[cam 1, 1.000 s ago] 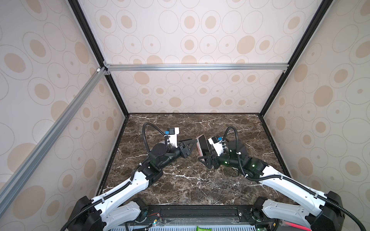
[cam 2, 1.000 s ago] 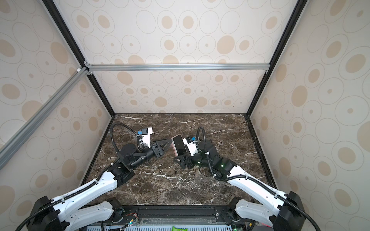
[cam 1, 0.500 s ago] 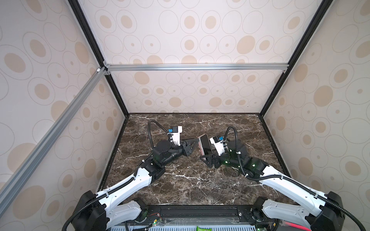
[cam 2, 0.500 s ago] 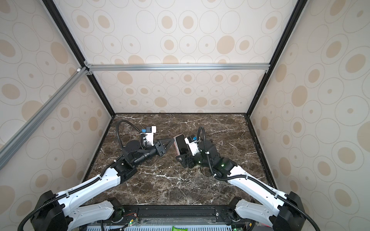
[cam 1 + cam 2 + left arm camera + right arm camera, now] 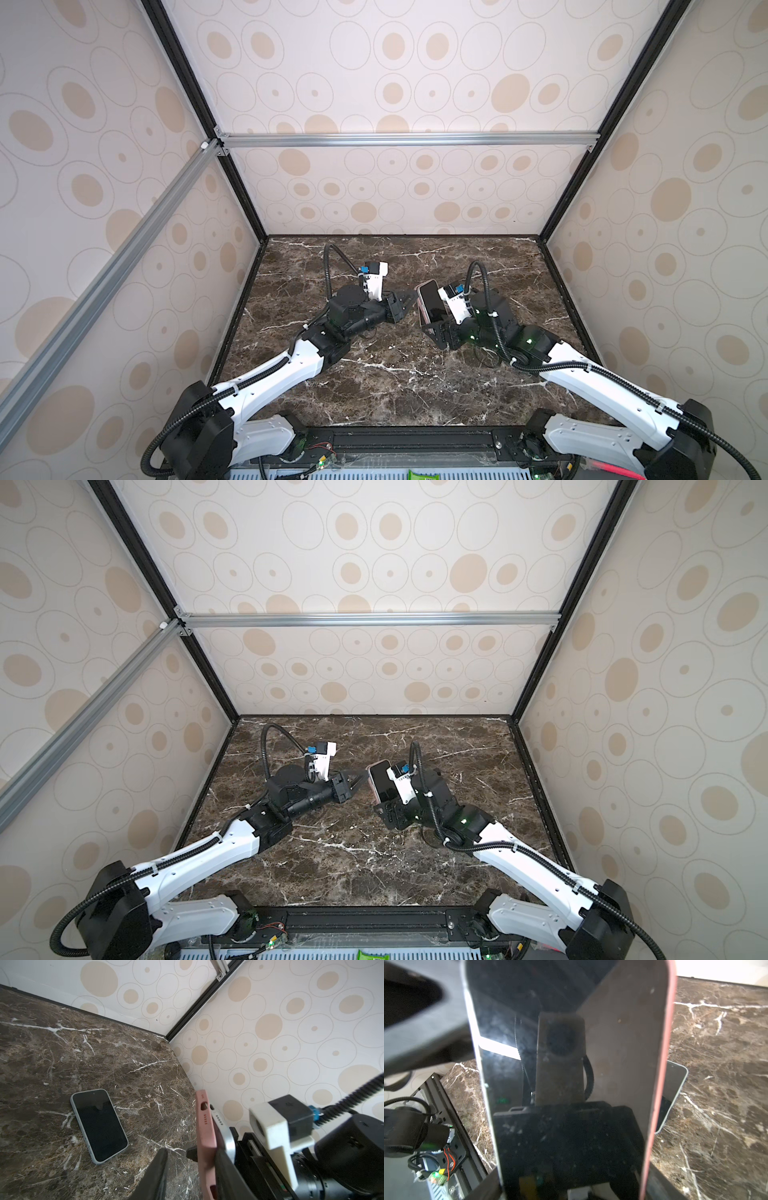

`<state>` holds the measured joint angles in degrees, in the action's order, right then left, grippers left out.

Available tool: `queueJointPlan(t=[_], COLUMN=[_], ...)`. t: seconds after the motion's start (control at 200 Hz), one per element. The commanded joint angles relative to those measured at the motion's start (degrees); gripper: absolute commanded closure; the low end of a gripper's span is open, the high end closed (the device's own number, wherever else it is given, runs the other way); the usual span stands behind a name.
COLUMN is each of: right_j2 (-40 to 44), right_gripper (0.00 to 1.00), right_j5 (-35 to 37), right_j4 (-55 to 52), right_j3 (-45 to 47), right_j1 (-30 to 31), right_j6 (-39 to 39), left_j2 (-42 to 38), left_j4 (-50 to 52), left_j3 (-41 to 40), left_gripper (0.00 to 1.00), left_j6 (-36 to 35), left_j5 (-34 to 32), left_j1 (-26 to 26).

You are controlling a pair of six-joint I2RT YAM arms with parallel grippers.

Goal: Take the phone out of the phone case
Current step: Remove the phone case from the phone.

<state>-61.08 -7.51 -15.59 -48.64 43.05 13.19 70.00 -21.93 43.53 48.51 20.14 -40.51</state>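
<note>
Gripping the matte pink phone case and glossy black phone, the right gripper is clamped. The left gripper, jaws parted, straddles the case's edge.

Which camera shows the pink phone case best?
Left wrist view: the pink case is close, edge-on, its cutouts clear. Both top views show only a small pink rim; right wrist view, one thin edge.

No legible text anywhere, tiny print on right wrist camera mount (unreadable)
</note>
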Motion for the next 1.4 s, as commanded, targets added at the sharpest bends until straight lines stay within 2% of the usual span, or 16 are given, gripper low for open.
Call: queueJointPlan(t=[0.0,0.31,0.455,0.62,0.67,0.705,0.8,0.84,0.905,0.995,1.31,1.395], right_j2=[2.0,2.2,2.0,-0.4,-0.7,-0.8,-0.7,-0.6,-0.7,-1.7,-5.8,-5.6], right_gripper=[1.0,1.0,1.0,1.0,0.97,0.95,0.83,0.72,0.48,0.3,0.02,0.01], right_j5=[-9.1,-8.7,-7.3,-7.1,-6.7,-6.6,-5.6,-5.2,-5.0,-5.6,-8.1,-7.7], right_j4=[8.8,11.4,13.9,14.4,14.9,15.2,16.0,16.5,17.4,18.6,20.3,20.5], right_j3=[-3.7,-2.1,-0.3,0.7,1.6,2.4,4.7,5.6,7.1,8.6,9.3,9.7], right_j1=[3.2,3.3,3.3,3.3,3.3,3.3,3.3,3.3,3.3,3.3,3.3,3.3], right_j6=[-7.6,-5.8,-3.0,-0.1,0.5,0.7,1.4,1.8,2.7,3.7,4.1,4.0], left_j2=[3.5,3.5,2.9,2.8,2.7,2.6,2.0,1.7,1.3,1.0,1.4,1.2], left_j4=[3.2,-6.7,-10.6,-8.9,-8.0,-7.1,-5.0,-2.8,0.5,3.2,5.5,5.5], left_j3=[0.4,-2.8,-4.1,-4.7,-5.0,-5.3,-6.1,-6.0,-5.9,-6.0,-7.1,-7.7], left_gripper=[0.63,0.65,0.78,0.95,1.0,1.0,1.0,1.0,1.0,1.0,1.0,1.0], left_j6=[1.4,5.3,6.8,6.6,6.5,6.4,5.4,4.8,3.7,2.9,3.2,3.5], left_j5=[2.0,4.1,4.8,4.0,3.4,2.7,1.0,-0.4,-2.4,-4.2,-6.3,-6.5], left_j1=[-1.3,-1.9,-1.9,-1.8,-1.8,-1.7,-1.6,-1.5,-1.2,-0.9,-0.1,0.4])
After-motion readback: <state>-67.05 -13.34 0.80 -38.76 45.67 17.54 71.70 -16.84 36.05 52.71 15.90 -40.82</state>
